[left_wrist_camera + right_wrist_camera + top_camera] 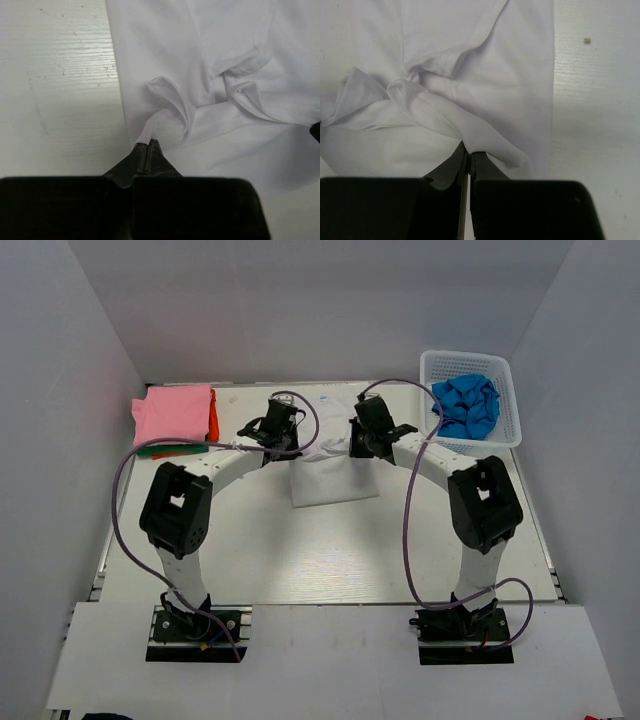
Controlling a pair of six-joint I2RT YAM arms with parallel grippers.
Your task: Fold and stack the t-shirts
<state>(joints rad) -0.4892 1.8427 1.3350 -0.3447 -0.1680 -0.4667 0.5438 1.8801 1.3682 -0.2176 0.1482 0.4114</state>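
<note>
1. A folded pink shirt [175, 412] lies on the surface [330, 560], off to the left of the left end effector [150, 145]. An orange-red shirt [213, 416] shows along its right edge. A thin green strip [180, 450] at its near edge is probably another shirt, but too little shows to be sure.
2. The left end effector is clenched on a bunched fold at the left edge of the white shirt [335, 485]. Its fingertips are pressed together with the cloth pinched between them. Bare surface lies to its left.
3. The white shirt lies between the two end effectors, rumpled where they grip it. Its flat part reaches toward the arm bases.
4. The right end effector [468, 150] is clenched on a fold near the shirt's right edge. Bare surface lies to its right.
5. A white mesh basket [512, 390] stands to the right of the right end effector and beyond it, apart from it. A crumpled blue shirt [467, 406] lies inside.
</note>
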